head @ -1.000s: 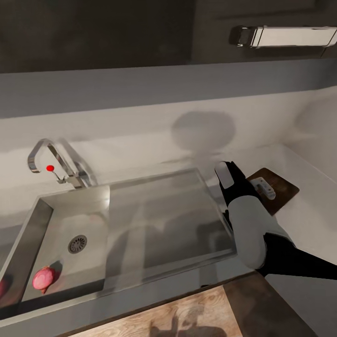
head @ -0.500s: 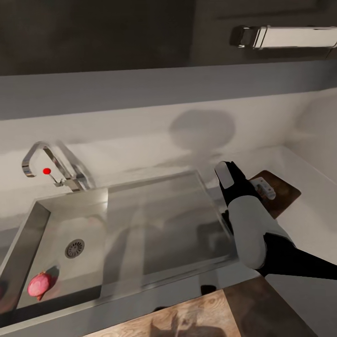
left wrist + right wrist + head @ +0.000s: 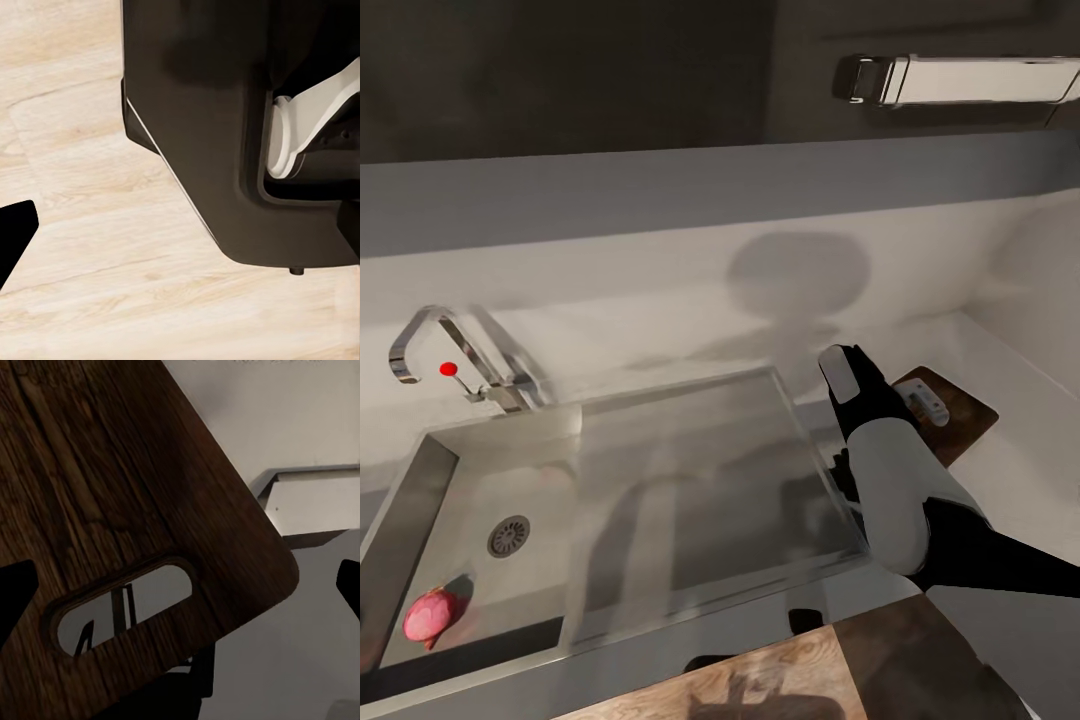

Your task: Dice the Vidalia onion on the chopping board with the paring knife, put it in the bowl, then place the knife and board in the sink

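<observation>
A pinkish-red, rounded onion (image 3: 430, 616) lies in the near-left corner of the steel sink (image 3: 690, 480). The brown grained chopping board (image 3: 127, 510) lies on the bench right of it, beneath the right hand (image 3: 180, 585), fingers spread.

Right arm (image 3: 900, 490) covered by a smooth white shell, black at the joints, a white oval panel set on its black tip, a glossy black body (image 3: 225, 127) with a white curved part (image 3: 300, 127) and a small screw

brushed steel sink (image 3: 690, 480), glossy chrome tap (image 3: 430, 345), dark grained wooden chopping board (image 3: 112, 510), smooth reflective countertop (image 3: 1020, 470).
</observation>
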You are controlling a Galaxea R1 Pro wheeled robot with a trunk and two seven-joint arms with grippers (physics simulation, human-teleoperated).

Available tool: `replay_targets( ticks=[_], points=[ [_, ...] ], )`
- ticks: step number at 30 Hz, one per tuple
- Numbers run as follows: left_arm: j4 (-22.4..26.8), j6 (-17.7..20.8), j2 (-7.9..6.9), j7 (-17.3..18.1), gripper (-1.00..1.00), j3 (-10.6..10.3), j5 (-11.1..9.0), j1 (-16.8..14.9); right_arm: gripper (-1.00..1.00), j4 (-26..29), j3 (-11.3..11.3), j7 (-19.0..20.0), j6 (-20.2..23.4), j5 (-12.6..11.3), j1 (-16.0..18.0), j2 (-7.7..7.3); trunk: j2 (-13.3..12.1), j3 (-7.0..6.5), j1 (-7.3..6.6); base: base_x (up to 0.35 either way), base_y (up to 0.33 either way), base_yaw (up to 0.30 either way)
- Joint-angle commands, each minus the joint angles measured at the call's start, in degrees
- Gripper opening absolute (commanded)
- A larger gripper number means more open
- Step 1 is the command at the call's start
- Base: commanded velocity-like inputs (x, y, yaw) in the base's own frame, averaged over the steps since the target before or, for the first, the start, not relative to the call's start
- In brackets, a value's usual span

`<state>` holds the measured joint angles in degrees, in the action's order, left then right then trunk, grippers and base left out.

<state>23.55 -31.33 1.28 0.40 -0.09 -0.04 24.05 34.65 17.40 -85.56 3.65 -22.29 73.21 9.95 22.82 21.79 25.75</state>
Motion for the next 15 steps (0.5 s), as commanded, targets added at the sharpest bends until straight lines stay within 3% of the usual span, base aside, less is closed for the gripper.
replay_targets(
  ticks=[1,15],
  points=[
    [0.1,-0.1,0.01,0.0,1.0,0.0,0.0,0.0,1.0,0.1,0.2,-0.1,0.4,0.0,0.0,0.05,0.1,0.09,0.03,0.0,-0.002,0.0],
    [0.0,-0.1,0.02,0.0,1.0,0.0,0.0,0.0,1.0,0.1,0.2,-0.1,0.4,0.1,0.1,0.05,0.1,0.09,0.03,0.0,-0.05,0.0]
  ],
)
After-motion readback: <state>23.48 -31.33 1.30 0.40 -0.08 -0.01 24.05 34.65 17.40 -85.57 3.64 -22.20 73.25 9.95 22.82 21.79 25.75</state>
